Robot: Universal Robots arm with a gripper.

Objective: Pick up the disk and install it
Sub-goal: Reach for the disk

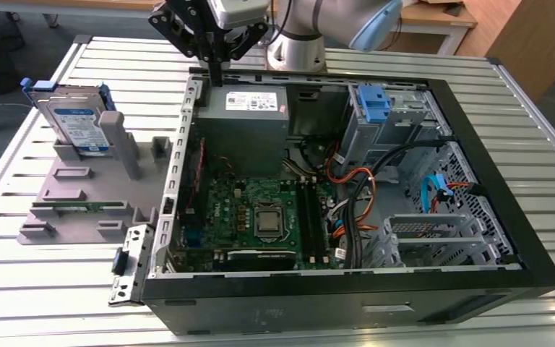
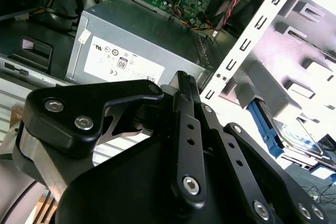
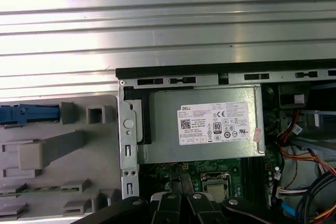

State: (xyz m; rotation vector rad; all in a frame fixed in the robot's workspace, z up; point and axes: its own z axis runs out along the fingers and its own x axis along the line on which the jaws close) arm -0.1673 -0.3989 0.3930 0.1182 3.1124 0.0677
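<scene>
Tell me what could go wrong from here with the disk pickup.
The end effector hangs low by the case wall and power supply; a sideways move could clip them. The disk stands upright in the grey fixture, a grey post close by; an off-centre grasp may hit it.

**Disk: flat rectangular metal hard drive with a white-and-blue label, framed in a blue plastic bracket**
The disk [image 1: 73,124] stands upright on edge with its label face open to the exterior view. It is slotted into a grey plastic holder [image 1: 84,195] on the slatted metal surface [image 1: 66,318]. It sits to the exterior view's left of the open black computer case [image 1: 306,311], apart from it and not installed. Nothing grips it.
</scene>
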